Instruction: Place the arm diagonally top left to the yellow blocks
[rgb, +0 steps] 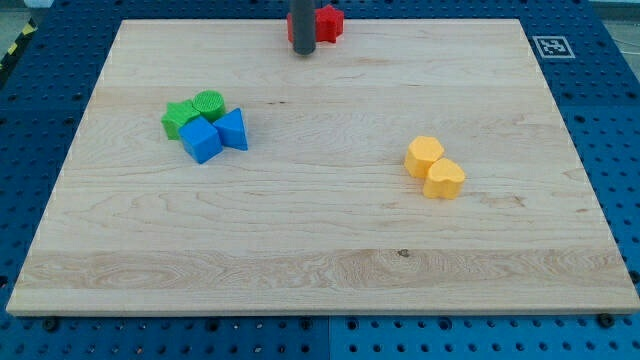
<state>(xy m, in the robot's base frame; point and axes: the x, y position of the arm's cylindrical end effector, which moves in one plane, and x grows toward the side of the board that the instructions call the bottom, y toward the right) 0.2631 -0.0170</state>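
Two yellow blocks lie together right of the board's middle: a yellow hexagon-like block (423, 155) and, just below and right of it, a yellow rounded block (445, 179). They touch each other. My tip (302, 51) is at the view's top, near the board's upper edge, far up and left of the yellow blocks. It stands right beside a red block (328, 22), which the rod partly hides.
A cluster at the view's left holds a green star-like block (179, 118), a green round block (210, 103), a blue cube (202, 140) and a blue triangular block (234, 130). A black-and-white marker (551, 46) sits off the wooden board's (320, 250) top right corner.
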